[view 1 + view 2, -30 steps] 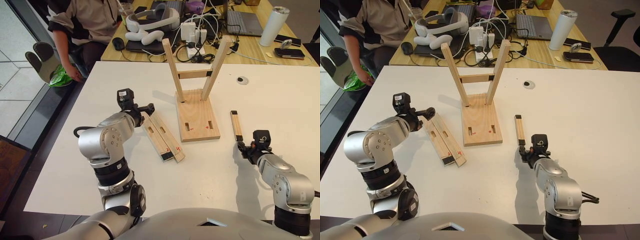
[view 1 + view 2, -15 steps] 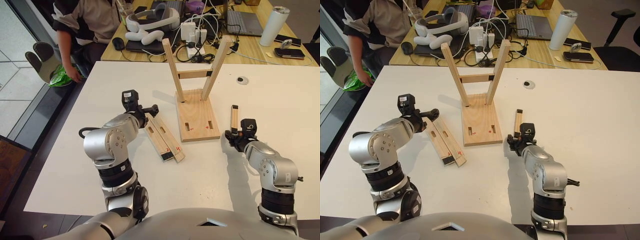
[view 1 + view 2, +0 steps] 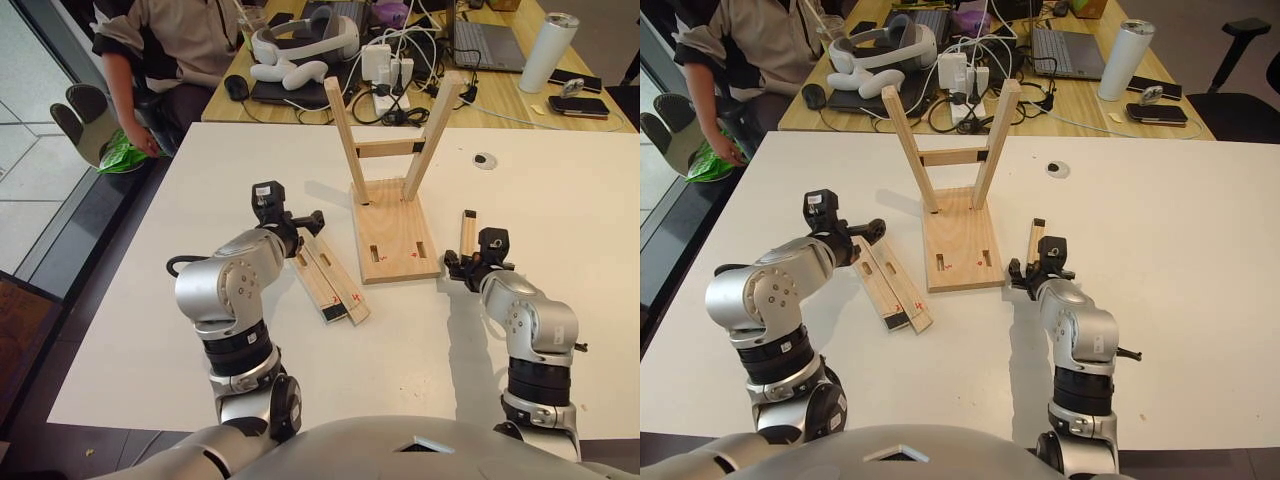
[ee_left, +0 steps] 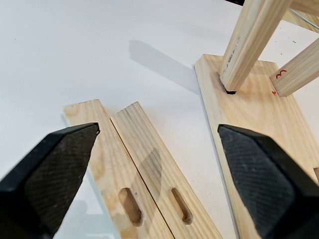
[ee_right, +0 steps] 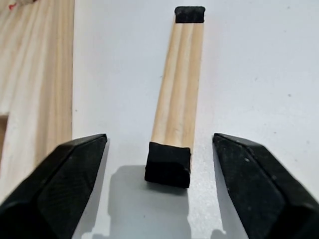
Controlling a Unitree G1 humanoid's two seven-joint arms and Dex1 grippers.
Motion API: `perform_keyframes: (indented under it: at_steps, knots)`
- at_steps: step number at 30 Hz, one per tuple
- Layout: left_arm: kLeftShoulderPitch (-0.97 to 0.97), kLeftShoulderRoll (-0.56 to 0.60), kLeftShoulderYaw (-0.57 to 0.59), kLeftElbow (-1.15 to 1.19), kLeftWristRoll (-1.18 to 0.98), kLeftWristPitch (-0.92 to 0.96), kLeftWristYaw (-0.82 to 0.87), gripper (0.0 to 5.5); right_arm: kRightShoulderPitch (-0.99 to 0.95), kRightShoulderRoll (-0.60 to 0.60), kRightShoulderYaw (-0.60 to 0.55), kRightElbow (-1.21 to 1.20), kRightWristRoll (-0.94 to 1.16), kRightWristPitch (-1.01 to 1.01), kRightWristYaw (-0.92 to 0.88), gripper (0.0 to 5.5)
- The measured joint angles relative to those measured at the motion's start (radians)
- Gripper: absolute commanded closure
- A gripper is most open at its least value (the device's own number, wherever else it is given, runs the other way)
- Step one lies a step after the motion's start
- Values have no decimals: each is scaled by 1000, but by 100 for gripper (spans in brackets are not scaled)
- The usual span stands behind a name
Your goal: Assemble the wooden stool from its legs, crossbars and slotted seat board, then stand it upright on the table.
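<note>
The slotted seat board (image 3: 397, 240) lies flat mid-table, with two legs (image 3: 344, 135) and a crossbar (image 3: 388, 148) standing up from its far end. Two loose legs (image 3: 330, 275) lie side by side to its left. My left gripper (image 3: 305, 222) hovers open over their far ends (image 4: 119, 149), holding nothing. A loose crossbar (image 3: 467, 232) with black ends lies right of the board. My right gripper (image 3: 462, 268) is open at its near end (image 5: 169, 164), one finger on each side, not touching it.
A desk behind the table carries a headset (image 3: 305, 40), cables, a laptop and a white tumbler (image 3: 548, 50). A grommet hole (image 3: 485, 160) sits in the table at the back right. Bare white tabletop stretches to the right and front.
My right arm swung in from the front right, up to the loose crossbar's near end. My left gripper edged right, closer to the two loose legs.
</note>
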Motion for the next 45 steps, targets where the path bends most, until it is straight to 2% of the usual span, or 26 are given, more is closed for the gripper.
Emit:
perform_keyframes:
  at_steps: [5, 11, 16, 21, 27, 31, 34, 39, 40, 45]
  knots:
    - [0, -1, 1, 0, 0, 0, 0, 105, -5, 21, -11, 8, 0, -1, -7, 233]
    - [0, -13, 13, -2, 0, -4, 3, 105, 7, 31, -15, -17, 0, 22, -8, 346]
    - [0, -31, 29, -20, 2, -73, 14, 105, 20, 44, -32, -41, 0, 39, -21, 421]
    - [21, -30, 2, -33, 15, -102, 14, 105, 30, 68, -51, -55, 0, 39, -37, 421]
    - [22, -30, 19, -29, 11, -107, 8, 105, 41, 71, -58, -58, -23, -16, -63, 421]
    - [-116, 18, 157, 53, -65, -82, -61, 105, 2, -7, 45, -178, -59, -217, 3, 421]
    - [-208, 50, 215, 90, -125, -46, -113, 105, -8, -14, 84, -229, -51, -267, 43, 421]
    - [-339, -27, 330, 45, -363, 130, -272, 105, -2, -76, 207, -321, 41, -385, 261, 421]
    - [-349, -50, 352, 23, -420, 144, -296, 88, 0, -96, 233, -337, 56, -416, 309, 421]
    - [-357, -67, 426, 1, -505, 150, -274, 45, 2, -112, 272, -334, 61, -482, 355, 421]
